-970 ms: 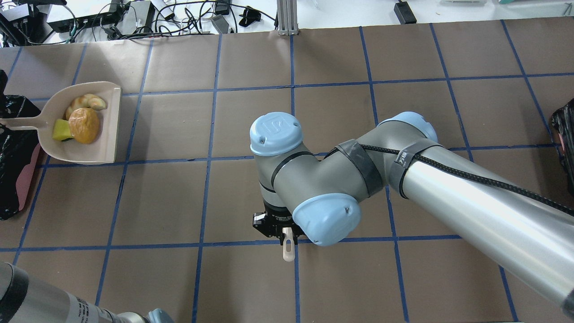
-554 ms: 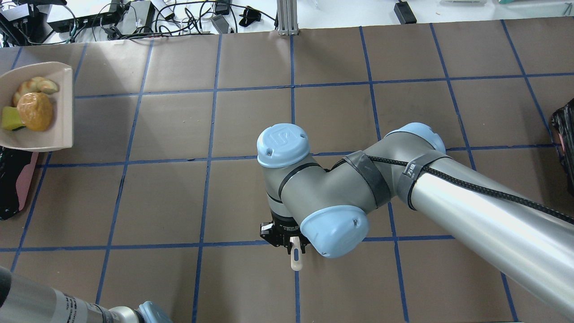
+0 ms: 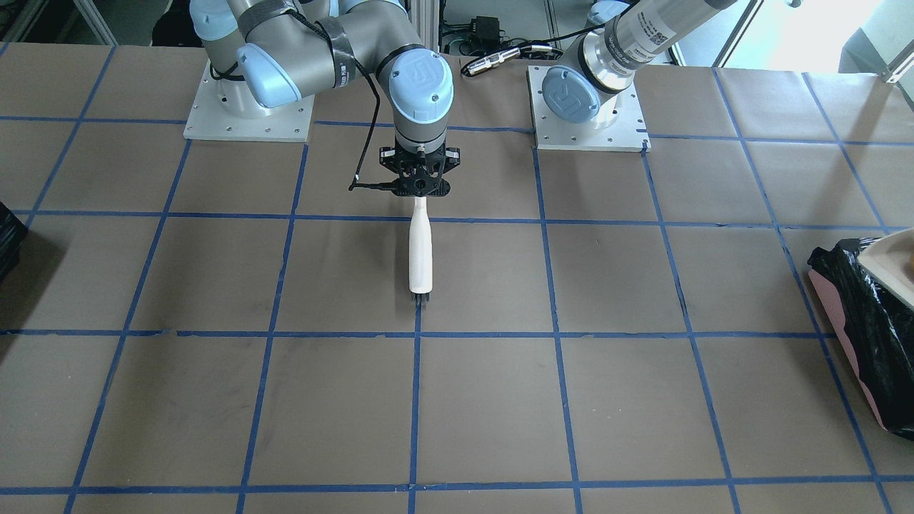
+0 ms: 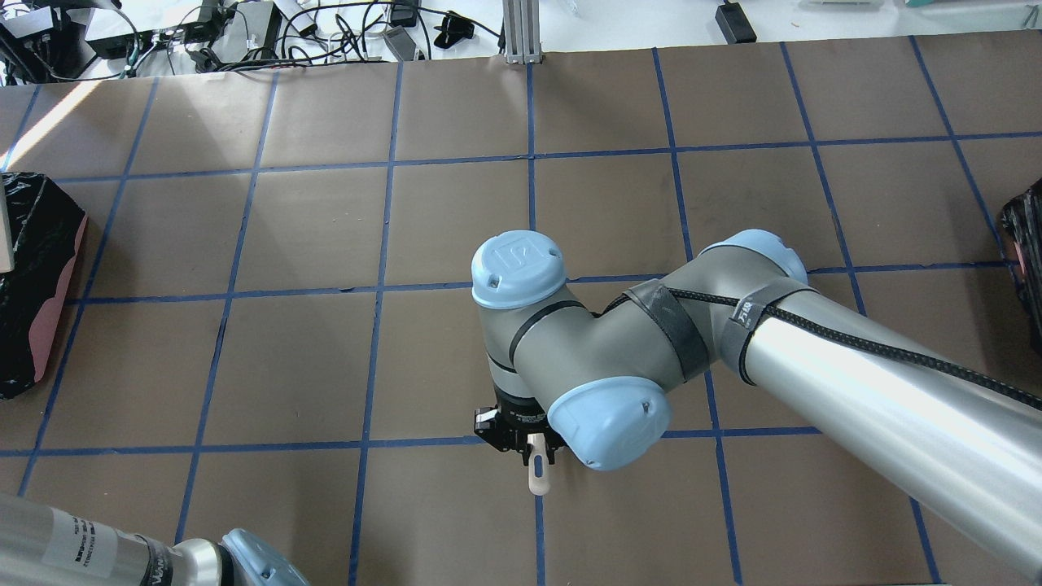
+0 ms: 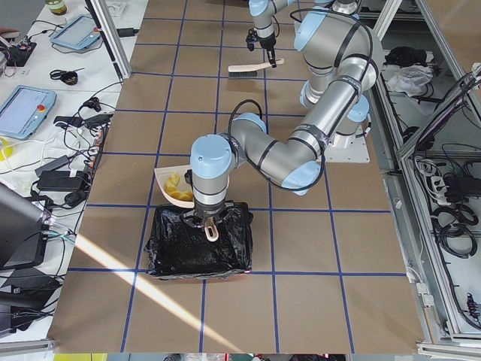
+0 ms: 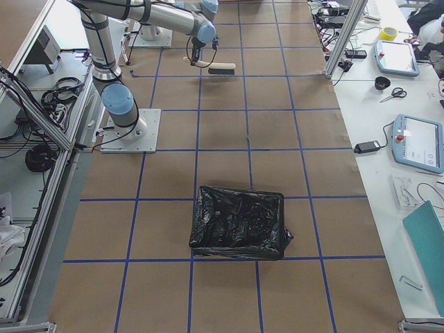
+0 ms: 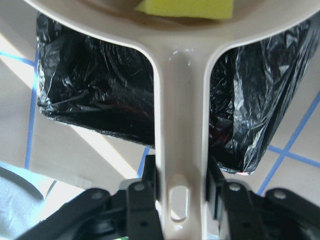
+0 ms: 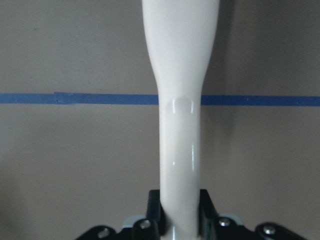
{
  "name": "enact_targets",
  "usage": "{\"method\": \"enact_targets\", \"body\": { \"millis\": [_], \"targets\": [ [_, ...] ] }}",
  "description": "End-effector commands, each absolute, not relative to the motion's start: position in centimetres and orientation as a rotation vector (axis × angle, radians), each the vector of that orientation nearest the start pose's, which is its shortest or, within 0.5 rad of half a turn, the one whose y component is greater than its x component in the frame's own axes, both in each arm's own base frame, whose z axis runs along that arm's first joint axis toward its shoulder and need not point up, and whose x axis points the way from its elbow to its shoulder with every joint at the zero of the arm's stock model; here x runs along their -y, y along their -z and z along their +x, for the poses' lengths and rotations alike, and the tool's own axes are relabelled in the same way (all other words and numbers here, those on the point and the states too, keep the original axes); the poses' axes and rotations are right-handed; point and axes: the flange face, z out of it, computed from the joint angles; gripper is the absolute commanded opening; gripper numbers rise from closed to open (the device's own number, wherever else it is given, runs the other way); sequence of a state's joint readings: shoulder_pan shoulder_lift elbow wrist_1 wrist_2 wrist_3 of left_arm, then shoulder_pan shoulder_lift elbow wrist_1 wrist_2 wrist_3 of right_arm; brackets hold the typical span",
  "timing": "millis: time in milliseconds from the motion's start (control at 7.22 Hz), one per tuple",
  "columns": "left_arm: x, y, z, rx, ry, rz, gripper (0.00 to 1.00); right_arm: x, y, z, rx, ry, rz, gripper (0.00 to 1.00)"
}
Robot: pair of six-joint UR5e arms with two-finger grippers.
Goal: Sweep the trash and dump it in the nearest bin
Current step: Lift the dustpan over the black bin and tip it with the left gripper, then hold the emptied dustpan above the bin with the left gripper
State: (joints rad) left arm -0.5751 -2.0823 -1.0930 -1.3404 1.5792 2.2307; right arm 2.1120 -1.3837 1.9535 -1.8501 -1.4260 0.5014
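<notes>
Left claw (image 7: 181,181) clamped on the dustpan (image 7: 180,100) handle, held above the bin (image 5: 197,252) lined with a black bag. Trash (image 5: 180,192) lies in the pan, not tipped out; a yellow-green wedge (image 7: 187,7) sits at the pan's back wall. From the side, the pan shows at the bin's far edge, toward mid-counter (image 4: 309,228). Right claw (image 8: 180,205) closed on the white brush (image 3: 420,250) handle, brush reaching out over mid-counter, well apart from the bin. A second black-lined bin (image 6: 239,222) stands at the counter's right end
</notes>
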Motion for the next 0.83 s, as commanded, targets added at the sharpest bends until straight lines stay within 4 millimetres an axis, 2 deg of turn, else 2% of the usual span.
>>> {"method": "enact_targets", "body": {
  "millis": [0, 277, 416, 554, 693],
  "targets": [
    [49.7, -43.8, 58.4, -2.358, -0.050, 1.690, 0.00, 33.2, -24.4, 37.2, -3.121, -0.506, -0.010, 0.00],
    [51.0, -42.0, 61.0, -2.320, -0.057, 1.688, 0.00, 33.4, -24.6, 37.3, -3.124, -0.500, 0.136, 0.00],
    [51.6, -40.6, 62.0, -2.271, -0.064, 1.670, 0.00, 33.6, -24.1, 37.4, -3.125, -0.507, 0.140, 0.00],
    [52.0, -39.6, 62.6, -2.268, -0.051, 1.636, 0.00, 33.6, -23.9, 37.5, -3.124, -0.508, 0.138, 0.00],
    [52.2, -39.6, 62.5, -2.267, -0.049, 1.619, 0.00, 33.7, -23.8, 37.5, -3.122, -0.501, 0.132, 0.00]
  ]
}}
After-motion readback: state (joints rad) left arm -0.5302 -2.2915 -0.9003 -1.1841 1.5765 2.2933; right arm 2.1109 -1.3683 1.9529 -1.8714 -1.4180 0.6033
